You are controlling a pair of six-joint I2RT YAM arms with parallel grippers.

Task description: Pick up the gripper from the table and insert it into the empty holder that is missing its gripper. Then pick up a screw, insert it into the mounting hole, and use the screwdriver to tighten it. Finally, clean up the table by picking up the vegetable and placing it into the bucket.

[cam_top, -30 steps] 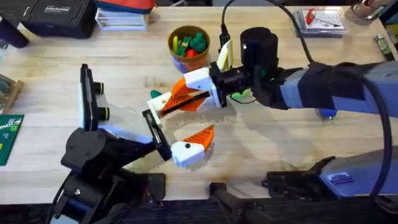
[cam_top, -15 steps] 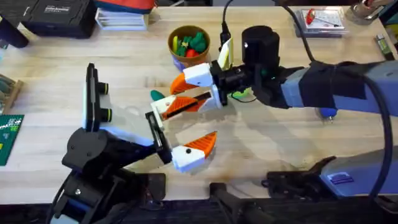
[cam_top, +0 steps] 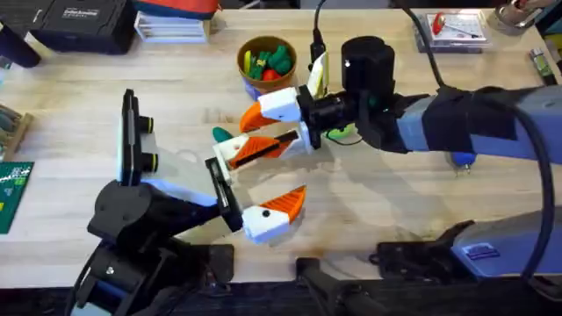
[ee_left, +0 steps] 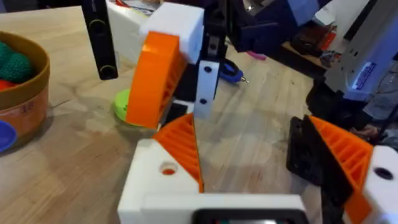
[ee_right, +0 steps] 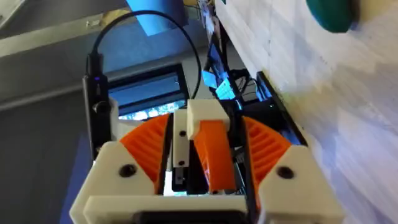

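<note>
My left gripper (cam_top: 263, 180) (ee_left: 252, 130) stands open over the table (cam_top: 395, 202). One of its fingers is the white holder (ee_left: 155, 186) (cam_top: 230, 156), with the orange gripper (ee_left: 180, 146) seated in it and an orange-filled mounting hole showing. My right gripper (cam_top: 248, 136) (ee_right: 205, 134) reaches in from the right with its orange pads spread, one above this finger. The teal vegetable (cam_top: 219, 134) (ee_right: 333, 14) lies just left of them. The ochre bucket (cam_top: 241, 60) (ee_left: 28, 106) stands behind, holding toy food. The blue screwdriver (cam_top: 461, 161) (ee_left: 231, 71) peeks from under the right arm. No screw can be made out.
A round green disc (cam_top: 342, 134) (ee_left: 121, 106) lies under the right wrist. A black case (cam_top: 79, 22) and stacked books sit at the back left, a green circuit board (cam_top: 10, 189) at the left edge, and a clear packet (cam_top: 452, 26) at the back right.
My right gripper's upper orange pad has lifted away from the lower one, so the fingers have spread. The left arm has barely moved. Nothing has moved in the last half second.
</note>
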